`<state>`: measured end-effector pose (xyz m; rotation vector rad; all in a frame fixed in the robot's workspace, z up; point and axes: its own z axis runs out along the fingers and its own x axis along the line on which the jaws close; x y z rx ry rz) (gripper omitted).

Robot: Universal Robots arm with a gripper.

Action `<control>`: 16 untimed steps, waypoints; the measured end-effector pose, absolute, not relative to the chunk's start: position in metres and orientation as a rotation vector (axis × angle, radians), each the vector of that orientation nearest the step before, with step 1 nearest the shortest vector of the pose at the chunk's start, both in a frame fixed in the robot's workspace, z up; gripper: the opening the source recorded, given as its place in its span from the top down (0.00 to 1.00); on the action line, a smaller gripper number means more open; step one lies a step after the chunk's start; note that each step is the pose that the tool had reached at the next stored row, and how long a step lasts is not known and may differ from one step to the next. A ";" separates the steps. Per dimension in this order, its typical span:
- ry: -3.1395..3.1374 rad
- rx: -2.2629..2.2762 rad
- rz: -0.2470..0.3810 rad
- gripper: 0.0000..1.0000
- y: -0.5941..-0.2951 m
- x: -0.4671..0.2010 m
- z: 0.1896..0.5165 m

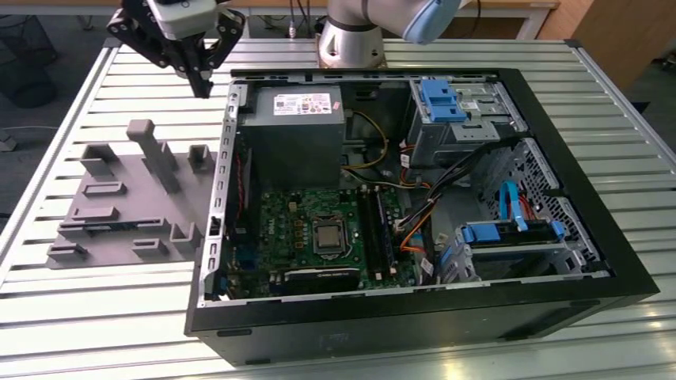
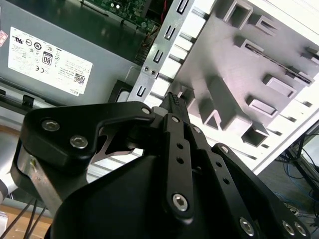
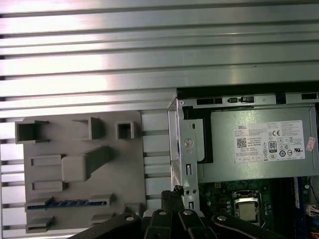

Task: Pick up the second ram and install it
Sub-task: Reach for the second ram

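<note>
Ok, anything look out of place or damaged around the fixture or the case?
Nothing stands out. The memory stick sits level in its slot in the grey fixture, which lies flat on the table beside the open computer case. The end effector hangs by the case's edge, shut and empty.

A robotics lab or test workshop is indicated. A table (image 1: 95, 317) of ribbed aluminium profiles is seen, on which a robot arm (image 1: 351, 43) with a black gripper (image 1: 201, 87) is mounted. An opened computer case (image 1: 401, 321) is laid on its side there, beside a grey moulded fixture (image 1: 116, 214). Wooden office furniture (image 1: 518, 20) is glimpsed behind, and loose cables (image 2: 299, 159) are seen on the floor in the second wrist view.
</note>
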<state>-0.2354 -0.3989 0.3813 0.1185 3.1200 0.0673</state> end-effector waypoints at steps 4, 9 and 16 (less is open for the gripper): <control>3.121 0.118 0.067 0.89 -0.399 -0.237 0.381; 3.122 0.119 0.067 0.89 -0.399 -0.239 0.380; 3.123 0.119 0.067 0.89 -0.399 -0.243 0.380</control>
